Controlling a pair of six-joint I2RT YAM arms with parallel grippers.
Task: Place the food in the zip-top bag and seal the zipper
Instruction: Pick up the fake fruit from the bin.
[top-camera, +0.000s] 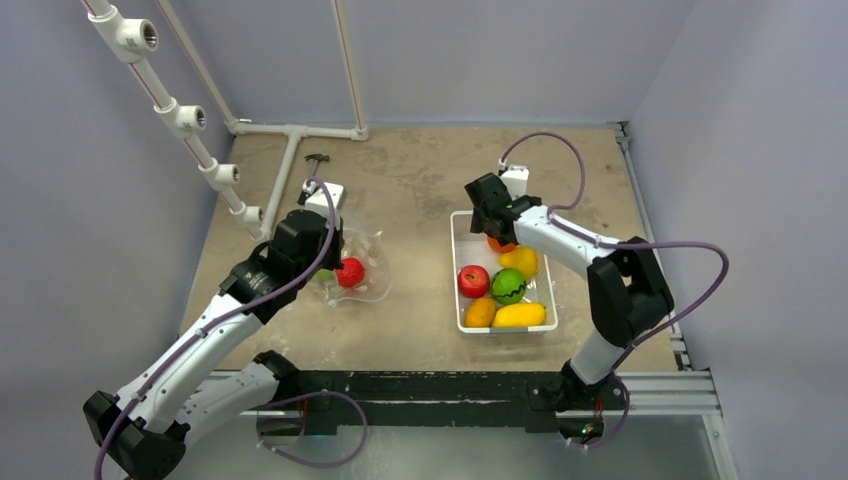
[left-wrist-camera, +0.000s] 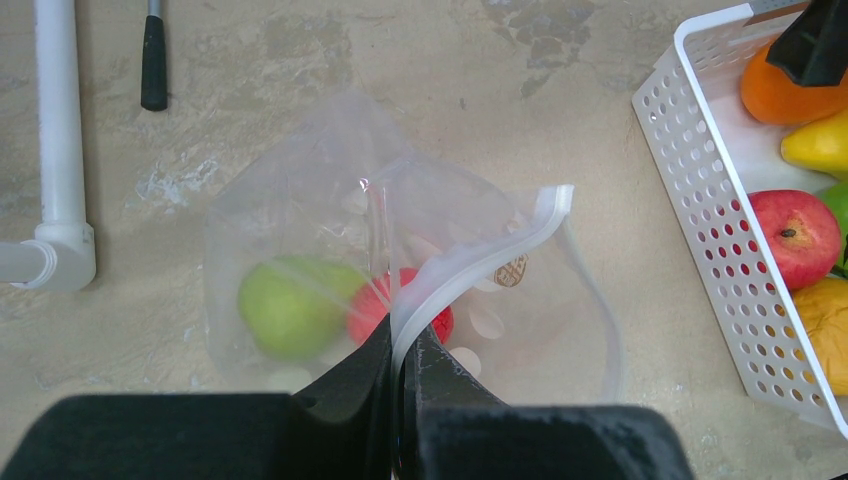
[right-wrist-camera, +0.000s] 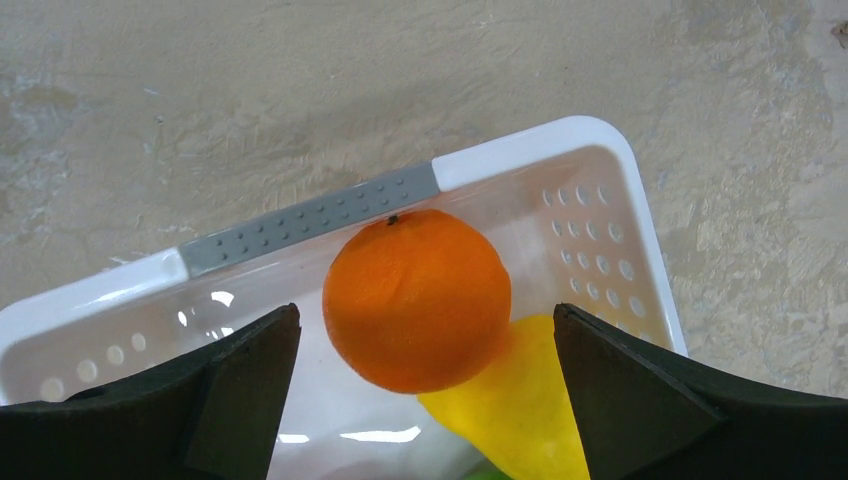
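The clear zip-top bag (top-camera: 362, 280) (left-wrist-camera: 300, 190) lies left of centre with a green fruit (left-wrist-camera: 285, 305) and a red fruit (top-camera: 350, 272) (left-wrist-camera: 372, 303) inside. My left gripper (top-camera: 335, 265) (left-wrist-camera: 400, 345) is shut on the zipper (left-wrist-camera: 485, 262) and holds the mouth edge up. Several more pieces of food lie in the white basket (top-camera: 455, 290) (right-wrist-camera: 520, 155). Among them are a red apple (top-camera: 473, 281), a green fruit (top-camera: 507, 286) and a yellow one (top-camera: 519, 315). My right gripper (top-camera: 497, 232) (right-wrist-camera: 425, 320) stands wide open above the orange (right-wrist-camera: 415, 300), one finger on each side, not touching it.
White pipes (top-camera: 290, 130) (left-wrist-camera: 60, 130) run along the far left of the table. A small dark-handled tool (top-camera: 316, 160) (left-wrist-camera: 153, 60) lies beside them. Purple walls close in the table on three sides, and a yellow fruit (right-wrist-camera: 515, 410) rests against the orange.
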